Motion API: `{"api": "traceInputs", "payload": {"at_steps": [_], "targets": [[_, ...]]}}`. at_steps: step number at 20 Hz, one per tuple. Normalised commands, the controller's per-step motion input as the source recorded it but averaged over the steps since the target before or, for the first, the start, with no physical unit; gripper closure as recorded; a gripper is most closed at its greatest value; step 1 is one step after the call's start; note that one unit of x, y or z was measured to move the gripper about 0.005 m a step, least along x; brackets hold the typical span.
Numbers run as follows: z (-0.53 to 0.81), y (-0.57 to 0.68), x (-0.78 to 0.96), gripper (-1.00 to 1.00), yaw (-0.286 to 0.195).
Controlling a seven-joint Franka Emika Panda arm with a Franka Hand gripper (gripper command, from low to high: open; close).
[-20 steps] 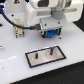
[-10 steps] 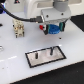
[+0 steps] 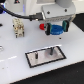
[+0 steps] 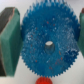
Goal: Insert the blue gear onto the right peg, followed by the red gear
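Blue plastic teeth fill the wrist view: the blue gear (image 4: 49,44) sits clamped between the two green pads (image 4: 9,42), one on each side of its rim, hub hole facing the camera; jaws spread about the gear's full width, closed on it and nothing else; in the exterior view the gripper (image 3: 56,28) holds it in the air, above and behind the peg base (image 3: 45,55), not yet over a peg; red gear (image 3: 42,26) lies on the white table (image 3: 15,60) just beside the gripper on the exterior view's left.

Risks, as I judge them: grip is on toothed edges only, so the gear could tilt or slip on contact; if hole and peg are off-centre it will jam on the peg tip; low descent could also knock the red gear.

Wrist view shows the hole and pad contact, but no pegs; exterior view shows pegs (image 3: 51,50) and layout, but the grip detail is blurred.
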Motion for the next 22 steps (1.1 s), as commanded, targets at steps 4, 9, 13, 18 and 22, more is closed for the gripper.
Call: {"api": "traceInputs", "payload": {"at_steps": [4, 9, 13, 18, 22], "targets": [[0.22, -0.27, 0.8, 1.0, 0.0], [0.13, -0.19, 0.82, 1.0, 0.0], [-0.01, -0.07, 0.71, 1.0, 0.0], [-0.16, -0.03, 0.31, 1.0, 0.0], [-0.05, -0.03, 0.06, 1.0, 0.0]]}}
